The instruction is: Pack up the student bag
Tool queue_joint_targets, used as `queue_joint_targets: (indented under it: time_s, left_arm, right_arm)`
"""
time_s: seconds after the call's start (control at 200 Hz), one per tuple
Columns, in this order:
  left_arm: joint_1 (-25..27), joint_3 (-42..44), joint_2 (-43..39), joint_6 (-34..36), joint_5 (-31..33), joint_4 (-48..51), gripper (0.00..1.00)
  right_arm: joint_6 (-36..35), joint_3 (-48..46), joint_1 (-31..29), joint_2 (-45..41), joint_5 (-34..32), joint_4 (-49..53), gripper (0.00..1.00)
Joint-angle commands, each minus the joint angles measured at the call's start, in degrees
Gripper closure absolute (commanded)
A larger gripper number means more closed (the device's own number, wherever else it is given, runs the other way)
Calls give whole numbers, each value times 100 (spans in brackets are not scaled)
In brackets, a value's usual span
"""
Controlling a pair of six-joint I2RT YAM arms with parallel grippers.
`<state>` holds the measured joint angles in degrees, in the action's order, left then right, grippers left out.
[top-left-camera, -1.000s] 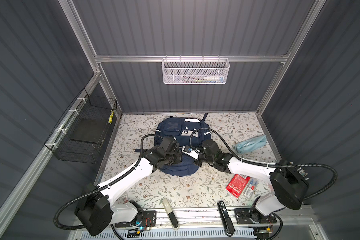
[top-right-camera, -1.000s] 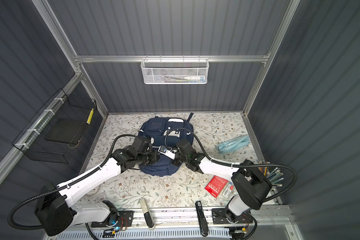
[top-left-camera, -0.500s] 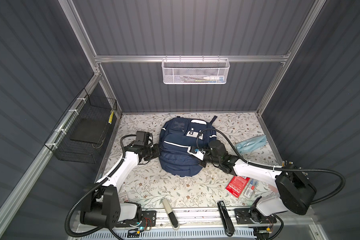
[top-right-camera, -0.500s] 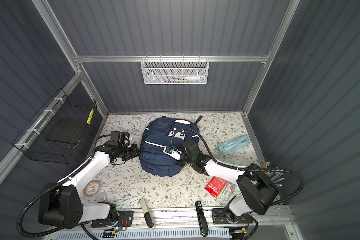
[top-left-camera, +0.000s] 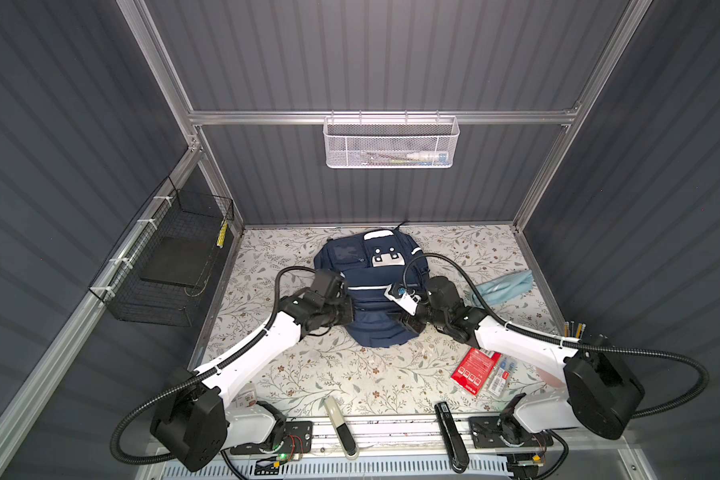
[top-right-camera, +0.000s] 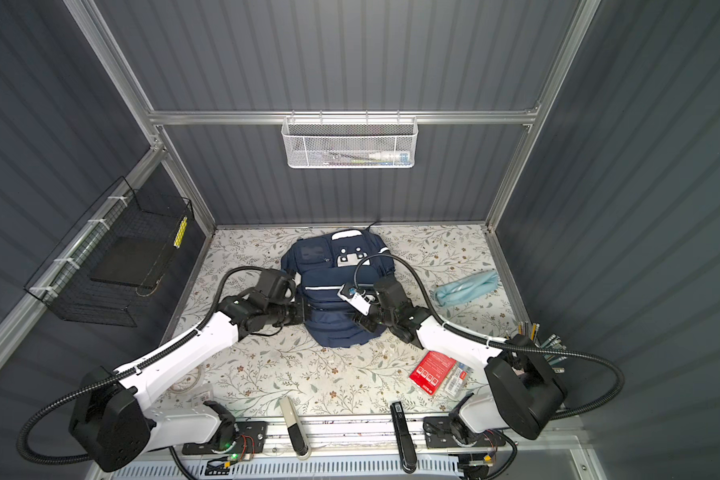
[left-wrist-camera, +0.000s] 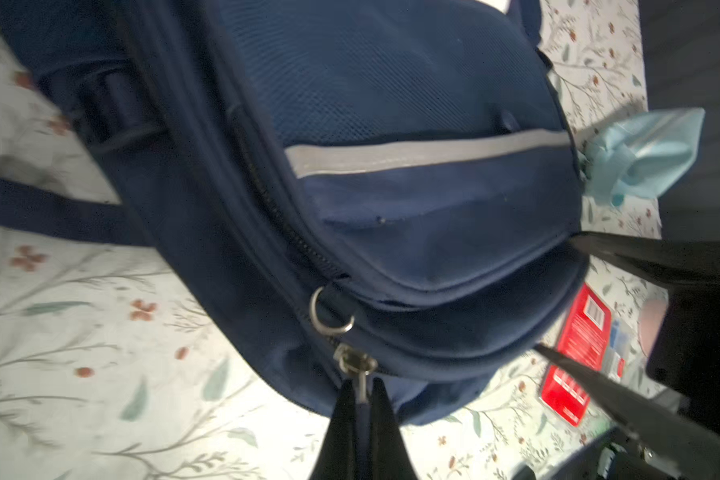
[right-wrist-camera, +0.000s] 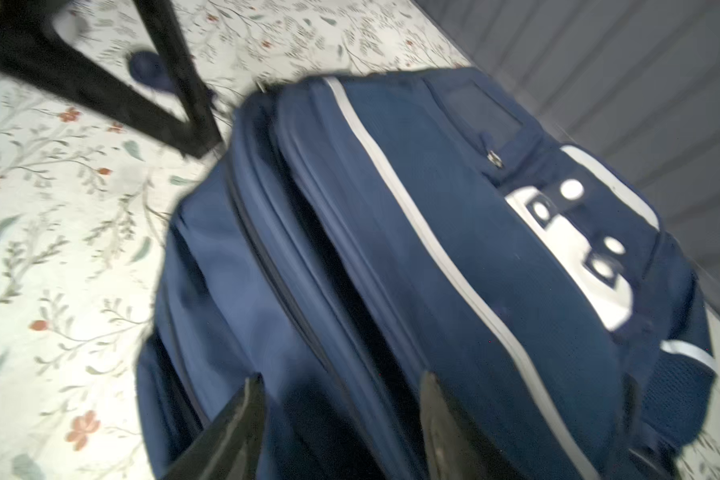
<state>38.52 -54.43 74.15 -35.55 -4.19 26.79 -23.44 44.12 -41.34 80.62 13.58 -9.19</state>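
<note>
The student bag (top-left-camera: 371,291) (top-right-camera: 329,270), navy with white stripes, lies flat in the middle of the floral table in both top views. My left gripper (top-left-camera: 347,314) (left-wrist-camera: 362,388) is at the bag's left side, shut on a metal zip pull (left-wrist-camera: 360,374) at the end of a zip line. My right gripper (top-left-camera: 404,323) (right-wrist-camera: 341,380) is at the bag's right front corner. It stands open, its fingertips (right-wrist-camera: 254,384) spread over folds of the bag's (right-wrist-camera: 433,249) fabric. The white patch (right-wrist-camera: 578,249) with two buttons shows further up the bag.
A light blue pouch (top-left-camera: 504,286) lies right of the bag. A red packet (top-left-camera: 472,370) and a clear packet lie at the front right, pencils (top-left-camera: 574,328) at the right edge. A black wire basket (top-left-camera: 171,266) hangs left, a white mesh basket (top-left-camera: 391,143) on the back wall.
My right gripper has gone from shut to open. Half a second ago my left arm was drawn back left of the bag; now it is at the bag's left side again.
</note>
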Motion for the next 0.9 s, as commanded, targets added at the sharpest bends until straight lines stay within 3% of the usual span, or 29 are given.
queue_joint_targets:
  time_s: [0.0,0.1,0.155,0.245,0.325,0.405,0.525,0.775,0.896]
  left_arm:
    - [441,-347,171,-505,-63,-544,100]
    - [641,-492,363,-476,-73,-517,100]
    - [656,-463,335,-412,120,-405,100]
    - [540,-343,284,-318,1078,76,100]
    - [172,-56,248,-248,1059,-58,100]
    - [-378,174,303,-53,808,-246,100]
    - [-1297,73,603,495,989,-136,100]
    - [-3188,-393,1295,1075,685,-360,97]
    - [-3622,-371,1252,1157,558,-519,97]
  right_arm:
    - [180,-3,-248,179,-236,-310,38]
    - [186,182,-348,594,-175,-385,45]
    - [80,190,-319,801,-102,-414,57]
    - [23,84,-203,888,-54,-417,88]
    - [-10,-118,-155,724,61,-517,99]
    - [-152,-264,-156,504,266,-450,100]
    - [-519,-243,-102,387,1049,147,100]
    - [-677,-364,126,257,869,216,100]
    - [-644,-522,403,64,847,-42,100]
